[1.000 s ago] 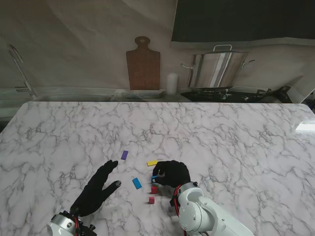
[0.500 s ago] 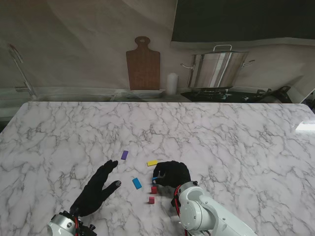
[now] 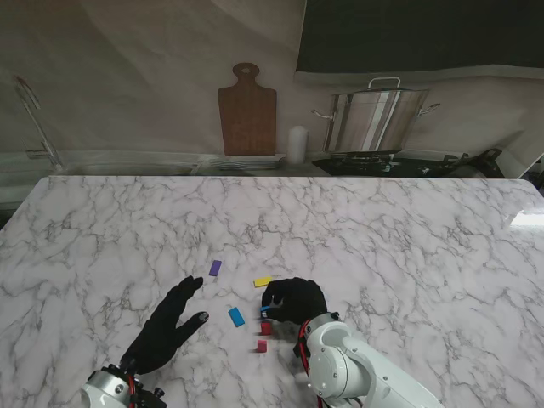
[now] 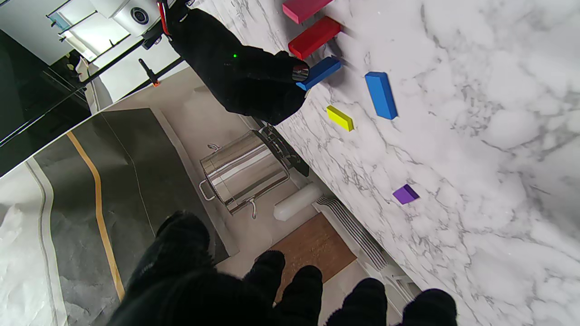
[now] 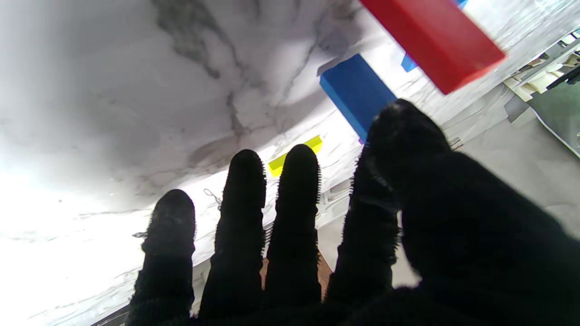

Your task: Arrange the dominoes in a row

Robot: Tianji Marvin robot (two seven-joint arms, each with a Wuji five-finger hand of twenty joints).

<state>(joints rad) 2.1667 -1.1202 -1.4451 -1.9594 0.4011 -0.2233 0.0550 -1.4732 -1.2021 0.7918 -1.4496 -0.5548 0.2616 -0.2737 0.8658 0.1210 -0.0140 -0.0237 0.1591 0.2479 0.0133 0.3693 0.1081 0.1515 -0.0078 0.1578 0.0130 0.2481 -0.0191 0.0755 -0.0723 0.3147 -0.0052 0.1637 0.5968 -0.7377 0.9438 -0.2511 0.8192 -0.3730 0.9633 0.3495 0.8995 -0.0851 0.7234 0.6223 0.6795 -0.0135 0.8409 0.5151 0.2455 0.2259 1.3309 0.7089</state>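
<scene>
My right hand pinches a dark blue domino by one end, thumb and forefinger on it; this domino touches the table. A red domino and a pinkish-red one stand in line with it, nearer to me. To its left a lighter blue domino lies flat. A yellow domino and a purple one lie farther away. My left hand hovers open left of the group, fingers spread, holding nothing. In the right wrist view the thumb covers the dark blue domino's end.
The marble table stretches wide on all sides. Beyond its far edge stand a wooden cutting board, a white cylinder and a steel pot. My right forearm rises from the near edge.
My right hand with the dark blue domino has stayed in place. The left hand and the other dominoes have not moved.
</scene>
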